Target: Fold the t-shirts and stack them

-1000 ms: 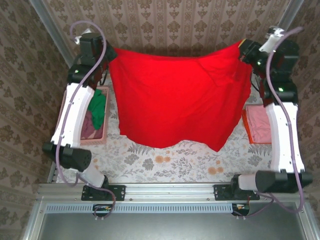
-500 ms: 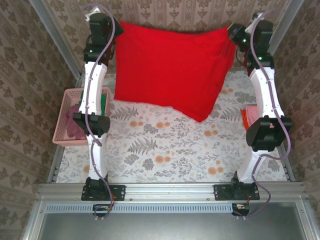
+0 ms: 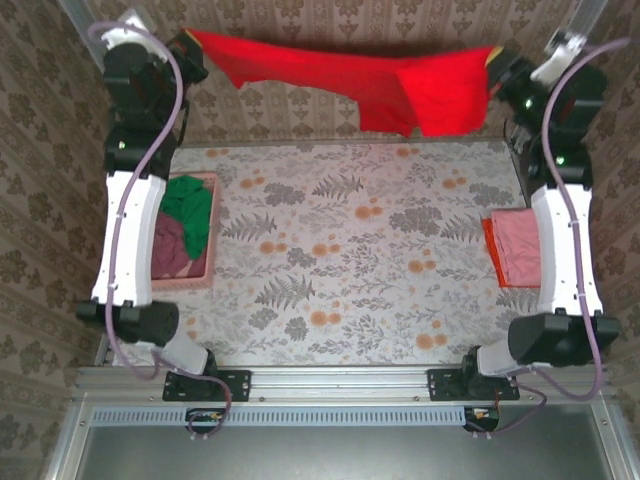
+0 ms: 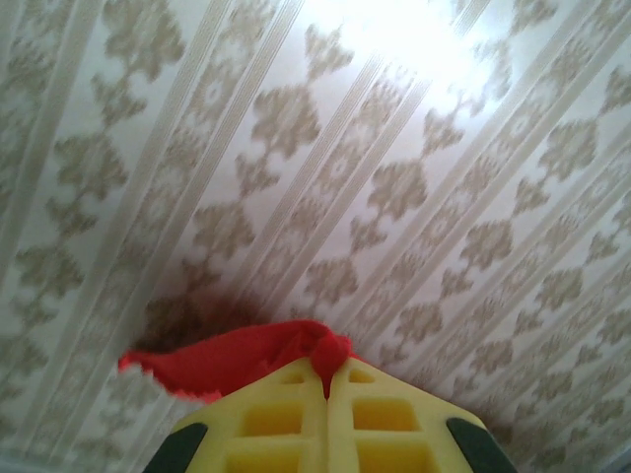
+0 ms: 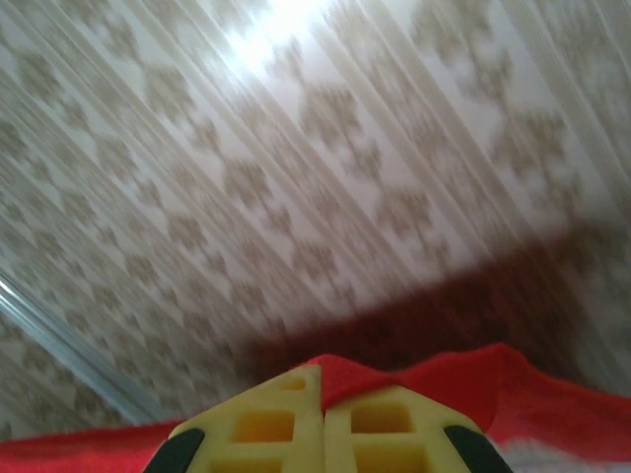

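A large bright red t-shirt is stretched high across the back wall between both arms. My left gripper is shut on its left corner; red cloth bulges out between the yellow fingers in the left wrist view. My right gripper is shut on the right corner, where the cloth spills over the yellow fingers. A folded flap of the shirt hangs down at the right. A pink t-shirt lies folded on an orange one at the table's right edge.
A pink lattice basket at the left edge holds a green t-shirt and a maroon one. The floral-patterned table lies below the lifted shirt. Patterned walls enclose the back and sides.
Both arms have swung up and back, lifting the red t-shirt off the table until it hangs as a narrow band along the back wall.
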Robot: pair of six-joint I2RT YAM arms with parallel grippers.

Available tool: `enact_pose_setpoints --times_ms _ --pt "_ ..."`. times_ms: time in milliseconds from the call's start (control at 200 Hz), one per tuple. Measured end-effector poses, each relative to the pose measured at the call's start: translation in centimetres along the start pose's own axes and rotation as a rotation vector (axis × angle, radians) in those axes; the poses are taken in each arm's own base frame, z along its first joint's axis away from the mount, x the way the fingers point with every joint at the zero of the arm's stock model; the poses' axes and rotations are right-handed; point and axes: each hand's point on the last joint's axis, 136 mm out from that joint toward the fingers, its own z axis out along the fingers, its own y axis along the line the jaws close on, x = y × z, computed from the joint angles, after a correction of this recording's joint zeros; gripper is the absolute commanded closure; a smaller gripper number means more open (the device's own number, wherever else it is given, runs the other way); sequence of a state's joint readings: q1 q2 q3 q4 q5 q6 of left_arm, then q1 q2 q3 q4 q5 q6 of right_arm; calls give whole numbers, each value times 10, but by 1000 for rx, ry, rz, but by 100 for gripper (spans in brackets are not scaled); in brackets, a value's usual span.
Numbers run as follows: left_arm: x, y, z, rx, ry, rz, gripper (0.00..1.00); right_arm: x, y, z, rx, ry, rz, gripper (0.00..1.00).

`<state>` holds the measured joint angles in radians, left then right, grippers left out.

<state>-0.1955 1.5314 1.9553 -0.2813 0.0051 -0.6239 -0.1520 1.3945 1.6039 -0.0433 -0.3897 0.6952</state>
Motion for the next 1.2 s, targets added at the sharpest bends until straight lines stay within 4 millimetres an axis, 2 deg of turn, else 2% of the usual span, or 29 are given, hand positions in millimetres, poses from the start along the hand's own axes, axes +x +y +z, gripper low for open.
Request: enact_pose_setpoints --times_ms 60,125,195,205,215,255,330,385,425,515,640,1090,1150,1200 --pt "31 20 -6 -36 55 -2 100 50 -31 -11 49 91 40 100" --pt "78 51 -10 -99 146 -11 100 110 -68 -24 113 206 97 100" --pt "143 95 -19 -191 277 -31 100 177 -106 -46 192 338 168 100" --pt "147 97 -20 -197 285 -35 100 184 -110 -48 203 353 176 100" --pt "162 107 -23 -219 314 -39 100 193 -115 -52 214 372 186 100" --pt "195 129 -33 -272 382 -57 100 226 -133 -67 260 438 224 100" --pt "256 170 -60 -376 503 -96 100 275 -158 -95 341 535 281 100" --pt "290 193 -82 -446 566 -127 100 302 -172 -113 392 594 316 100" --pt "306 206 -95 -486 596 -146 100 317 -179 -123 420 627 336 100" --pt "332 231 -118 -574 635 -186 100 338 -189 -138 459 673 364 100" --pt "349 254 -136 -657 651 -226 100 349 -194 -147 488 701 379 100" --pt "380 276 -167 -754 704 -270 100 366 -203 -177 592 769 392 98" --pt "386 278 -173 -765 719 -282 97 369 -203 -180 600 781 399 91" --pt "392 281 -178 -778 731 -291 84 372 -204 -182 603 788 404 72"
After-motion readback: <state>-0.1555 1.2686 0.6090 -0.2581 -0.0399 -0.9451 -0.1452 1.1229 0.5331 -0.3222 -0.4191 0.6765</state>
